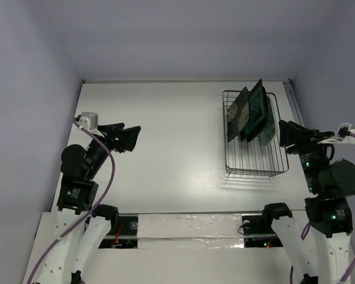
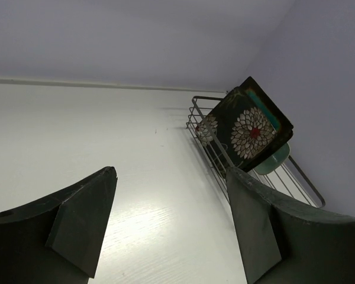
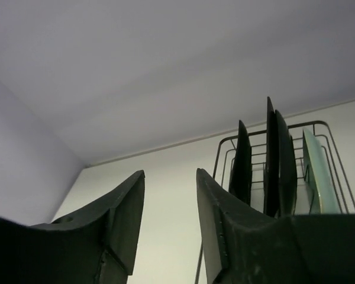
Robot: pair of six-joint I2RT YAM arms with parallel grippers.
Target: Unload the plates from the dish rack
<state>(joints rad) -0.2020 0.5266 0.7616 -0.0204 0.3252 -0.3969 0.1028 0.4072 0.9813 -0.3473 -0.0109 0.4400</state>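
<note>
The black wire dish rack [image 1: 254,158] stands at the table's far right. Several plates stand upright in its far half: a black flower plate [image 1: 239,112], a second dark plate [image 1: 250,116], a teal-centred plate [image 1: 260,109] and a pale mint plate [image 1: 268,130]. In the left wrist view the rack [image 2: 296,171] holds a large flower plate [image 2: 248,129], a dark-rimmed teal one [image 2: 207,127] behind it and the mint plate [image 2: 273,157]. My left gripper [image 1: 132,128] [image 2: 171,177] is open and empty, far left of the rack. My right gripper [image 1: 283,137] [image 3: 170,177] is open and empty beside the rack's right side; the right wrist view shows the plates [image 3: 273,163] edge-on.
White walls close in the table on the left, far and right sides. The rack's near half [image 1: 253,163] holds no plates. A taped strip [image 1: 189,225] runs along the near edge between the arm bases.
</note>
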